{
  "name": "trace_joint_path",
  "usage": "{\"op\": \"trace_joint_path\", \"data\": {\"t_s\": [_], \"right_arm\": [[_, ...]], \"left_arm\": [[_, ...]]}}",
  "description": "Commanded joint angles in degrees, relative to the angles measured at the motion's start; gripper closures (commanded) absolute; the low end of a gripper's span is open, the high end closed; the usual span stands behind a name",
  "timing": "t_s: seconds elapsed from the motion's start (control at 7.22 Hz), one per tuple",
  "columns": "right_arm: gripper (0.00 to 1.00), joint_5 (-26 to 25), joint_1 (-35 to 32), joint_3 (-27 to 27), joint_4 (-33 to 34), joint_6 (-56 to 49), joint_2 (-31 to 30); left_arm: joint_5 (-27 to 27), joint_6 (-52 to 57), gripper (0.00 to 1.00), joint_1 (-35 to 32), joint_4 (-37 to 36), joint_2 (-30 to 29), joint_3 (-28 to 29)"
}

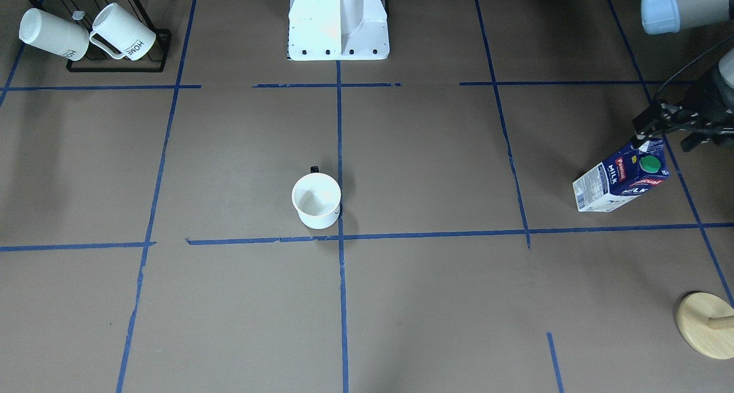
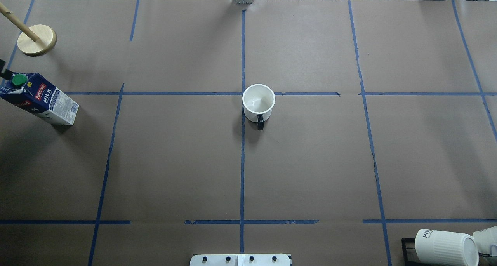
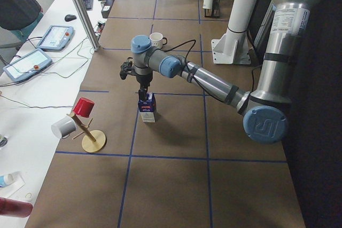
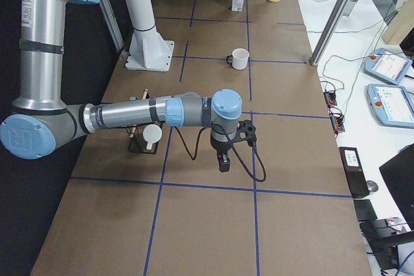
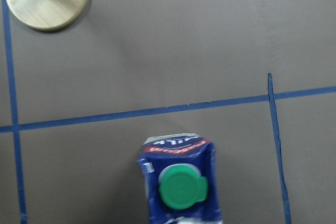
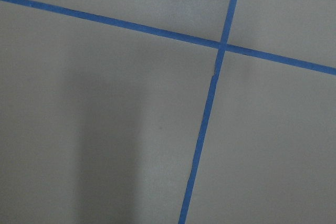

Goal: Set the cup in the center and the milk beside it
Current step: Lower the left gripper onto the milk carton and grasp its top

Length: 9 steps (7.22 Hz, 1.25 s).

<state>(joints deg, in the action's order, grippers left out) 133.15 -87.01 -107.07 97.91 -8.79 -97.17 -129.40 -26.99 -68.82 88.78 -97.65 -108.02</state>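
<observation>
The white cup (image 1: 316, 200) stood touching the centre tape crossing (image 1: 340, 237). The Pascual milk carton (image 1: 622, 179) stood well apart. The left gripper (image 1: 641, 133) hung at its gable and the right gripper (image 4: 222, 159) hung elsewhere; I couldn't tell either's jaw state. Fetching the milk seemed to be the step in hand, and it called for a firm grasp.

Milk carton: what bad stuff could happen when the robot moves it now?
The milk is tall and the left gripper is at its very top, so it might tip or swing. The cup already stands by the center; the milk could bump it when set down beside it. The wooden stand is close by too.
</observation>
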Motion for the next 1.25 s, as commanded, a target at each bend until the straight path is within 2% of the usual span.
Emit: {"op": "trace_joint_path", "data": {"t_s": [0.0, 0.28, 0.55, 0.69, 0.83, 0.97, 1.11], "right_arm": [[0.0, 0.0, 0.0, 0.1, 0.0, -0.1, 0.0], [0.0, 0.0, 0.0, 0.2, 0.0, -0.1, 0.0], [0.0, 0.0, 0.0, 0.3, 0.0, -0.1, 0.0], [0.0, 0.0, 0.0, 0.3, 0.0, -0.1, 0.0], [0.0, 0.0, 0.0, 0.3, 0.0, -0.2, -0.1], [0.0, 0.0, 0.0, 0.3, 0.0, -0.2, -0.1], [0.0, 0.0, 0.0, 0.3, 0.0, -0.2, -0.1]], "left_arm": [[0.7, -0.4, 0.0, 1.1, 0.2, 0.1, 1.7], [0.7, -0.4, 0.0, 2.2, 1.1, -0.3, 4.5], [0.6, -1.0, 0.0, 2.8, 10.1, -0.3, 11.2], [0.2, -1.2, 0.06, 3.0, 12.3, -0.4, 11.8], [0.0, -1.3, 0.17, 3.0, 12.3, -0.4, 11.3], [-0.1, -1.3, 0.36, 3.0, 11.7, -0.8, 10.8], [-0.1, -1.3, 0.47, 3.0, 11.4, -1.5, 10.5]]}}
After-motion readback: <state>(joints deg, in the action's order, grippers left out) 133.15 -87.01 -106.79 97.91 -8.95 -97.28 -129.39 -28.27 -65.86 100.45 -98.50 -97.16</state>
